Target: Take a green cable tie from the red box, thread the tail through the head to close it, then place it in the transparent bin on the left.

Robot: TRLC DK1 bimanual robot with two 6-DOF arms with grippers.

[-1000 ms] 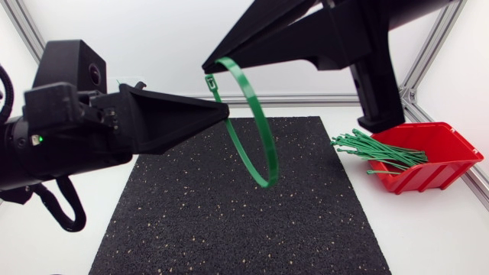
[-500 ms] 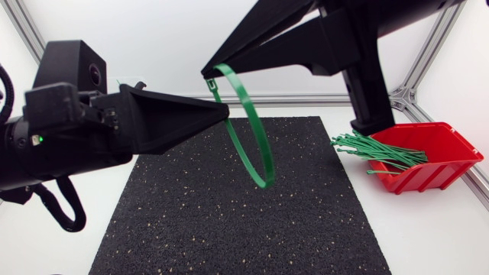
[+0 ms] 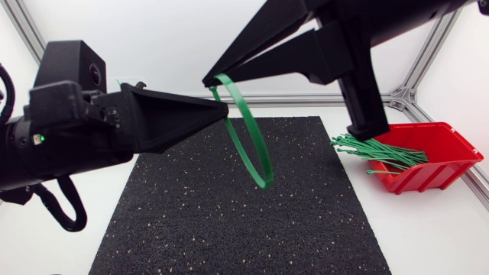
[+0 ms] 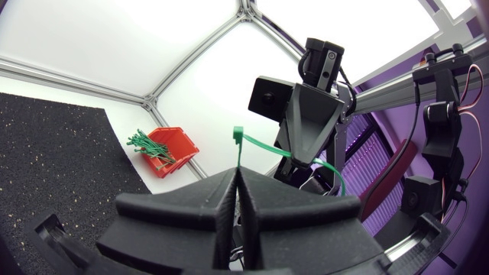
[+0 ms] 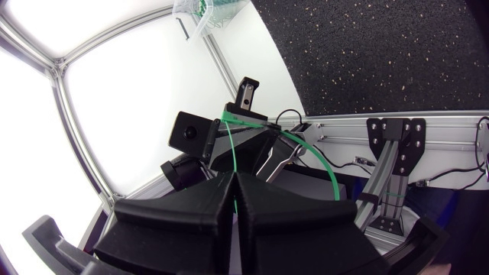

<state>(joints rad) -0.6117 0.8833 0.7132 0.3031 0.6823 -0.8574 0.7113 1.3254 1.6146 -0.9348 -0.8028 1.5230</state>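
A green cable tie (image 3: 256, 145) hangs as an open loop above the black mat (image 3: 229, 221). My left gripper (image 3: 225, 113) is shut on the strap just below its square head (image 4: 238, 134), which stands up from the left fingertips in the left wrist view. My right gripper (image 3: 208, 79), coming in from above, is shut on the other end of the strap (image 5: 227, 141), right beside the head. The red box (image 3: 439, 153) at the right holds several green ties (image 3: 378, 150). The transparent bin (image 5: 210, 11) with green ties inside shows only in the right wrist view.
The mat covers the middle of the white table (image 3: 428, 237). An aluminium frame (image 3: 306, 98) runs along the table's far edge and corners. The red box (image 4: 174, 147) sits just off the mat's right side.
My right arm has swung a little to the left and tilted. The tie's head has slipped behind the right fingertips in the head view. My left arm has kept still.
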